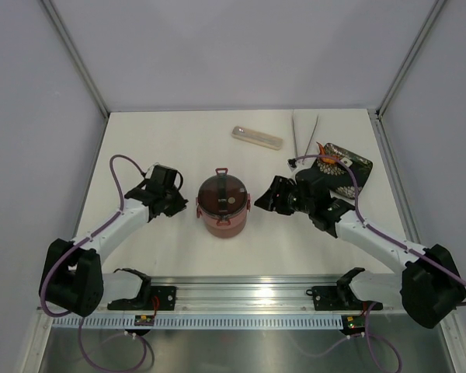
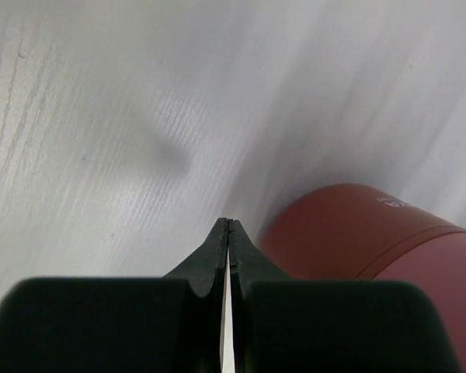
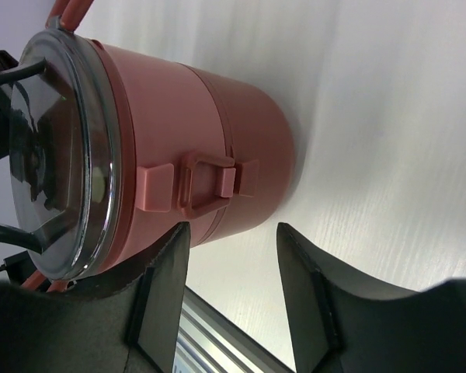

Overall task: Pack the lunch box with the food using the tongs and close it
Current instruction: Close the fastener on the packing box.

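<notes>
Two arms of mine flank the closed lunch box at mid-table.
My left arm reaches in low from the left, its gripper pinched tight on nothing, tips just beside the box's maroon wall. My right arm bends in from the right, its gripper half open and empty, facing the side latch (bowls stacked, top lid on). Tongs lie at the far edge, near the case. Orange food sits at the tray edge, beyond my right wrist. A small white mark on the box is too blurred to read.
</notes>
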### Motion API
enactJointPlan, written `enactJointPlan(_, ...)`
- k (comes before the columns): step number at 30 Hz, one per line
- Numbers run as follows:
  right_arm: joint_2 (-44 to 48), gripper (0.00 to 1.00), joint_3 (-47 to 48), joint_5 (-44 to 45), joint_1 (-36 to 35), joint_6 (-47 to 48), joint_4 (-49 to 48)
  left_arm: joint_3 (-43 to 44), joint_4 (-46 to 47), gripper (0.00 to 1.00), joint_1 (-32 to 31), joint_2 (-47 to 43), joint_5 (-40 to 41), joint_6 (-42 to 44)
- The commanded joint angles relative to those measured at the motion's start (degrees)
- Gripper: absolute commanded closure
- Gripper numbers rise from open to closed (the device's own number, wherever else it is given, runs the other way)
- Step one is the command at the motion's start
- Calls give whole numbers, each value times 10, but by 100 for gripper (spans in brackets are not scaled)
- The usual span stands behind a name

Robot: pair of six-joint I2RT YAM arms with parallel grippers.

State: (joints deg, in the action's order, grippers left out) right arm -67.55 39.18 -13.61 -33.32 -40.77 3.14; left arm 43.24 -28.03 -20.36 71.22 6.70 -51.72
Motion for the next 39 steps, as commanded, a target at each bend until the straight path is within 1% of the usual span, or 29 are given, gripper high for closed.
enactJointPlan(1,-10,44,8,-1,-10,10,6,-4,39,100,6,19,-5,-22)
enactJointPlan(14,-50,44,28,-49,-19,11,-24,-4,77,100,6,49,-38,-19)
enactJointPlan(16,-53,44,30,-56,-20,9,-51,-3,84,100,6,54,-48,-16)
enactJointPlan(25,-58,44,35,-68,-21,-4,-71,-12,97,100,6,49,-63,-20)
enactJointPlan(26,-59,44,35,-66,-21,-4,-71,-13,98,100,5,49,-81,-20)
enactJointPlan(33,-67,44,30,-48,-21,-12,-82,-15,108,100,5,53,-89,-18)
enactJointPlan(39,-60,46,22,4,-21,-19,-59,-15,110,100,4,53,-89,-15)
